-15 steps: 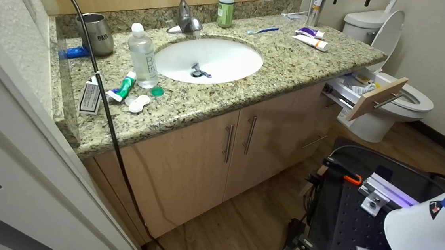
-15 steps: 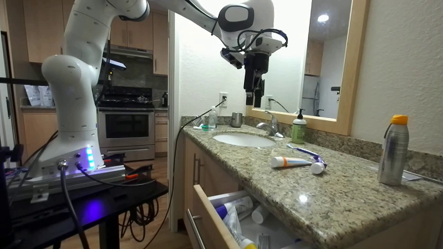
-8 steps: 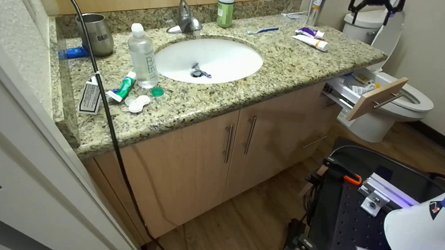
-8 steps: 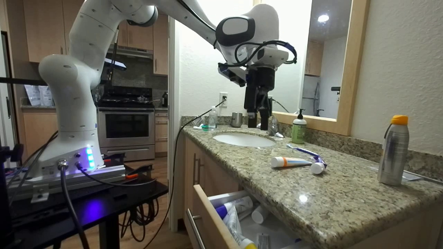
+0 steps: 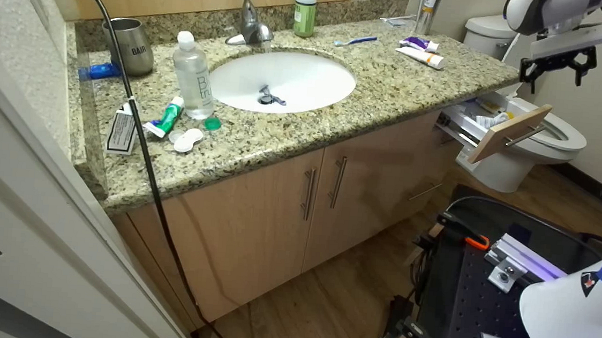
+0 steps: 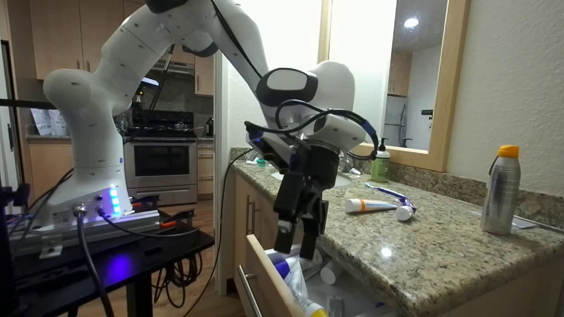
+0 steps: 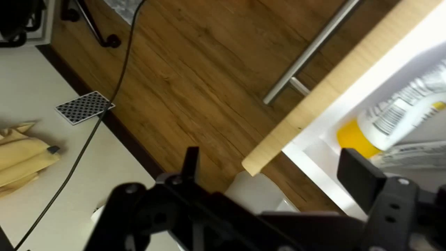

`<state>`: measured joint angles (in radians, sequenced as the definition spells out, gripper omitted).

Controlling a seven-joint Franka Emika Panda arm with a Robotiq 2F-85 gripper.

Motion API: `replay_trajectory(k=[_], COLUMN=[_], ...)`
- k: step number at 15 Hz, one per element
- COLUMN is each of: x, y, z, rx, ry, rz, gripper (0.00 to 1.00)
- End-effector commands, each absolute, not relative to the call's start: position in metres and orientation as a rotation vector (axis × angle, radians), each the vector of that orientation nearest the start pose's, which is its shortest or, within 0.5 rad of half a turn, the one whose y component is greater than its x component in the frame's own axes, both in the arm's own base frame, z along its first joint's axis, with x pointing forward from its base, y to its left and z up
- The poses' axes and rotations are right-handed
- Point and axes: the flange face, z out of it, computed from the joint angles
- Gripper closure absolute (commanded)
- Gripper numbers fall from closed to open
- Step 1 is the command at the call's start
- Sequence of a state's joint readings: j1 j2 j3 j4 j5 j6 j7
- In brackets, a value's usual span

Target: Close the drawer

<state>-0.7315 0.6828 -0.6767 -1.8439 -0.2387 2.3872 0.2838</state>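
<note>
Landmark: the drawer [image 5: 509, 131]. It stands pulled out from under the front edge of the granite table [image 6: 440, 251], visible in both exterior views. Bar handle [image 6: 249, 290] on the outer face of its tan front panel [image 7: 331, 87]. Contents: white tube with yellow cap [image 7: 385, 122] by the front panel; white cylinder [image 6: 329, 273] farther back in the drawer.

Pincer [image 6: 296, 243]: fingers spread wide, pointing down, higher than the drawer. Wrist view: one finger [image 7: 360, 176] overlaps the drawer's inside; the opposite one overlaps the floor [image 7: 195, 69] off the panel's end. In an exterior view a gap shows between pincer and drawer, so the two are apart.

On the table, above the drawer and set back from it: white tube with orange band [image 6: 372, 206], purple tube [image 5: 418, 43] just beside it, toothbrush [image 5: 362, 40], metal bottle with orange cap [image 6: 500, 198], upright. Sink [image 5: 308, 78]: farther along the table from the drawer. Cabinet doors [image 5: 258, 230]: shut, below the table, sink side of the drawer. Toilet [image 5: 571, 144]: beyond the drawer, away from the sink.
</note>
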Motion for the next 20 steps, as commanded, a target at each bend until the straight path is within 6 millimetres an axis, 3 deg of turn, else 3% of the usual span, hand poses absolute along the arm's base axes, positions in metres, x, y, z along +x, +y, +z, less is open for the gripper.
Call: replay_trajectory(k=[1, 4, 8, 9, 10, 14, 16, 18, 20], x=[0.122, 0.124, 0.108, 0.102, 0.115, 0.114, 0.123, 0.108, 0.081], y=[-0.647, -0.653, -0.668, -0.674, -0.660, -0.662, -0.657, -0.656, -0.656], z=[0.209, 0.199, 0.212, 0.221, 0.212, 0.213, 0.214, 0.209, 0.202], rx=[-2.799, -2.816, -2.795, -2.789, -2.788, -2.785, -2.750, -2.752, -2.787], ry=[2.206, 2.033, 1.866, 1.855, 1.924, 1.932, 1.921, 1.844, 1.725], rz=[0.784, 0.994, 1.156, 1.134, 1.113, 1.104, 1.272, 1.369, 1.358], gripper=[0.00, 0.00, 0.00, 0.00, 0.00, 0.00, 0.00, 0.00, 0.00])
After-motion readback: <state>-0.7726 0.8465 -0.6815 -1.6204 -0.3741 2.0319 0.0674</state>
